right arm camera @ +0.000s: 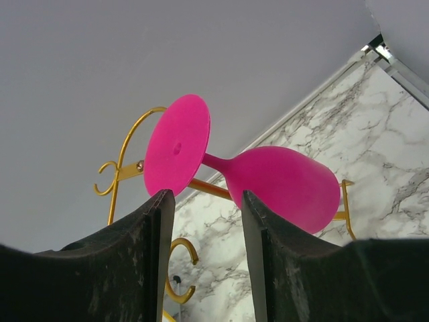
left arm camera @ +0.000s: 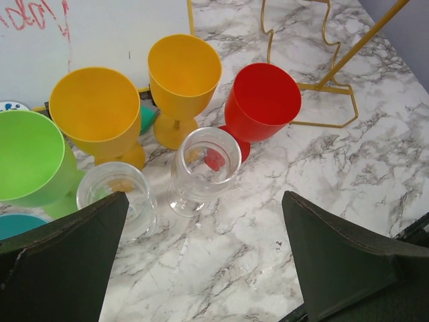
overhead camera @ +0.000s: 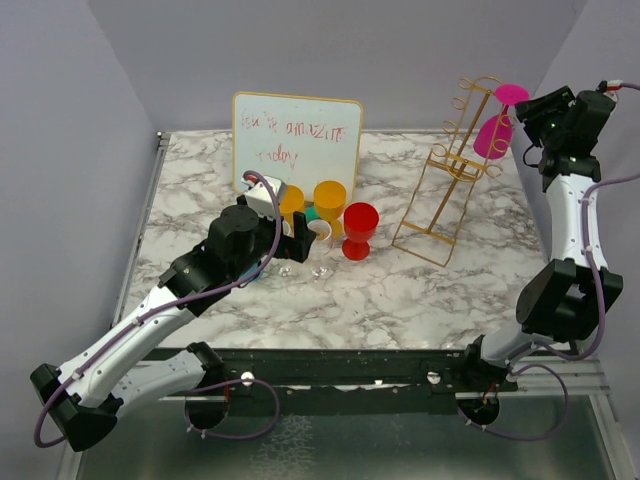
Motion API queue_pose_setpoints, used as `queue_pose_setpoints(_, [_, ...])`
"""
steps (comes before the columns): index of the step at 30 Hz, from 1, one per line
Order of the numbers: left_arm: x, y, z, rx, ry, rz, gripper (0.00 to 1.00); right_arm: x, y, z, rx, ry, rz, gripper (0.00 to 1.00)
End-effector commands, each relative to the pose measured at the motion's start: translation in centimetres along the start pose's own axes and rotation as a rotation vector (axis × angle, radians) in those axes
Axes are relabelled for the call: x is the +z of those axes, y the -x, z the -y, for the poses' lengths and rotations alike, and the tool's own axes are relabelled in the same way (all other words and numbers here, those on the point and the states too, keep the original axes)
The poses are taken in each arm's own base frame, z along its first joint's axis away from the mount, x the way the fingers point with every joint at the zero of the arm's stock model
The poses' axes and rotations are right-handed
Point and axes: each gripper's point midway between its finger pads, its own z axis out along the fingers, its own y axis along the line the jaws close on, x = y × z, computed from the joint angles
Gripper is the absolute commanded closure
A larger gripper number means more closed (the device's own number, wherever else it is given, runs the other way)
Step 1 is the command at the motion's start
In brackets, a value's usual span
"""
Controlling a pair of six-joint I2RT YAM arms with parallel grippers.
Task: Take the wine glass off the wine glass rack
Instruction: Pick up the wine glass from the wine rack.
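Green glass (left arm camera: 30, 157), two yellow glasses (left arm camera: 94, 111), two clear glasses (left arm camera: 204, 161) and a red glass (left arm camera: 261, 100) stand close together on the left half of the bench (overhead camera: 500, 290), in front of a whiteboard (overhead camera: 296, 140). All are upright with the mouth up. The left pincer (left arm camera: 204, 201) hangs just above this group with its jaws wide apart and holds nothing. We think it is only parked there, because the task's thing is on the other side.

To the right stands the rack (overhead camera: 455, 165), a tall gold wire frame which leans a little. Near its top the pink wine glass (right arm camera: 281, 184) hangs with its foot caught behind a curled hook and its bowl pointing away and down. The hook carries the foot, so the glass cannot drop, but it can slide out along the wire.

At the far right the right pincer (right arm camera: 206, 198) is raised to the height of that glass. Its jaws stand at a medium gap, just below the foot and stem, with nothing between them. We judge that the grasp is being prepared and the glass is not yet taken
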Motion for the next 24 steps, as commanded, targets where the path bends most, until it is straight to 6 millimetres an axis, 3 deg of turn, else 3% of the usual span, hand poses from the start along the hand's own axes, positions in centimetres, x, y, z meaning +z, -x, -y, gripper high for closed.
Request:
queue_pose_setpoints(1, [-0.3, 0.8, 0.6, 0.001, -0.037, 0.025, 0.01, 0.3, 1.4, -1.1, 0.010, 0.057, 0.029, 0.51])
queue_pose_setpoints(20, [0.2, 0.0, 1.1, -0.022, -0.056, -0.005, 0.01, 1.8, 1.2, -1.4, 0.086, 0.125, 0.000, 0.63])
queue_pose_setpoints(24, [0.0, 0.0, 1.9, -0.011, -0.104, -0.013, 0.01, 1.9, 1.3, -1.4, 0.068, 0.134, 0.007, 0.63])
